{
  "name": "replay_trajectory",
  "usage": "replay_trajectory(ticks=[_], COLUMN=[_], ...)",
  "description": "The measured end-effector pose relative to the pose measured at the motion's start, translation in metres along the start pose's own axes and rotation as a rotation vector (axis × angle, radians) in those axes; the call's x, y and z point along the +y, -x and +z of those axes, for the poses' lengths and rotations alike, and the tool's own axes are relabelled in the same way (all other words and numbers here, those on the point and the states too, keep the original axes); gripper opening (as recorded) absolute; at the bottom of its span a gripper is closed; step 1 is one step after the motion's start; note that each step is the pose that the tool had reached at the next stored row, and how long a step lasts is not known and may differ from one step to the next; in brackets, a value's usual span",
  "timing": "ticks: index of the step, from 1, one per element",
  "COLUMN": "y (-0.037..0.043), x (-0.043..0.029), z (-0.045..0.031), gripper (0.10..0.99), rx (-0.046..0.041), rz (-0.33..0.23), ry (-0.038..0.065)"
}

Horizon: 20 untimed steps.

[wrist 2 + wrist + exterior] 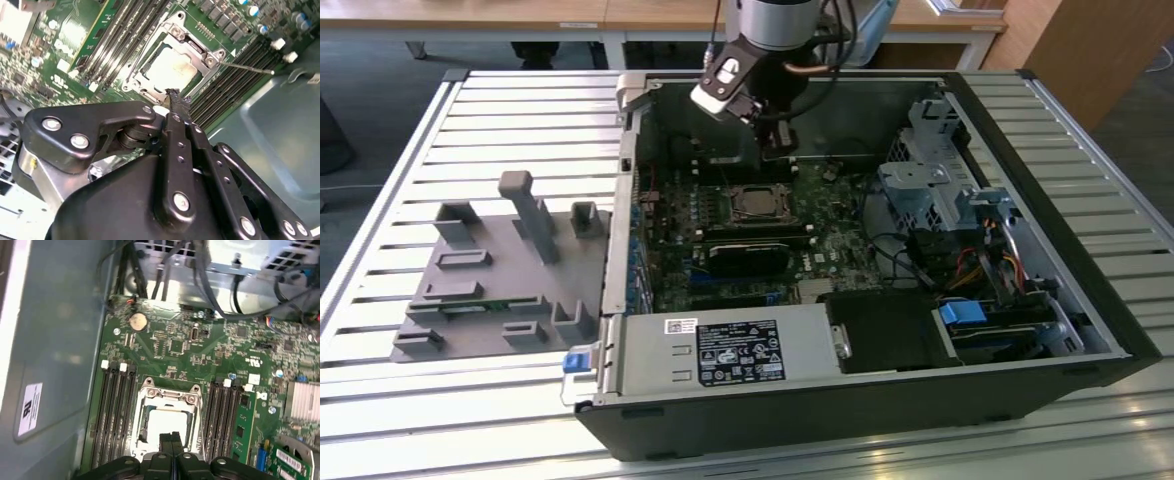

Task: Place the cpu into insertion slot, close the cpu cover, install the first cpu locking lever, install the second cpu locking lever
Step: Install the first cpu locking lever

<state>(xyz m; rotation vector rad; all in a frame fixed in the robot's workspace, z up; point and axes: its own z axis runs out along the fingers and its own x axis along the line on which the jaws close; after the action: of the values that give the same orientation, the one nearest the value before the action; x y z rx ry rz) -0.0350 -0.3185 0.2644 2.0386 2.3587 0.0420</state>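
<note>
Jaws pinched together; cpu (pixel 168 420) lies flat in insertion slot (pixel 143 426)

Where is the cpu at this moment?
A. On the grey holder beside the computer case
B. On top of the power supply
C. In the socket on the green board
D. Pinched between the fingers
C: in the first wrist view the cpu shows its pale top through the window of the metal cover on the green board, and the fingers are pressed together with nothing between them.
</note>
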Motion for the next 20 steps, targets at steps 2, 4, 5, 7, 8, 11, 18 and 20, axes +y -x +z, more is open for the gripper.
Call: replay_trajectory(ticks=[2,4,5,7,8,11,18,20], y=[0.0,0.0,0.0,0.0,0.0,0.0,0.0,0.0], x=[0.0,0.0,0.0,0.0,0.0,0.0,0.0,0.0], z=[0.0,0.0,0.0,0.0,0.0,0.0,0.0,0.0], gripper=[0.106,0.106,0.106,0.106,0.106,0.106,0.106,0.106], rx=[0.0004,0.0006,0.0007,0.001,0.0011,0.0007,-0.0005,-0.0008], rz=[-0.033,-0.067,-0.083,-0.115,-0.13,-0.177,-0.279,-0.308], ry=[0.0,0.0,0.0,0.0,-0.001,-0.001,-0.002,-0.002])
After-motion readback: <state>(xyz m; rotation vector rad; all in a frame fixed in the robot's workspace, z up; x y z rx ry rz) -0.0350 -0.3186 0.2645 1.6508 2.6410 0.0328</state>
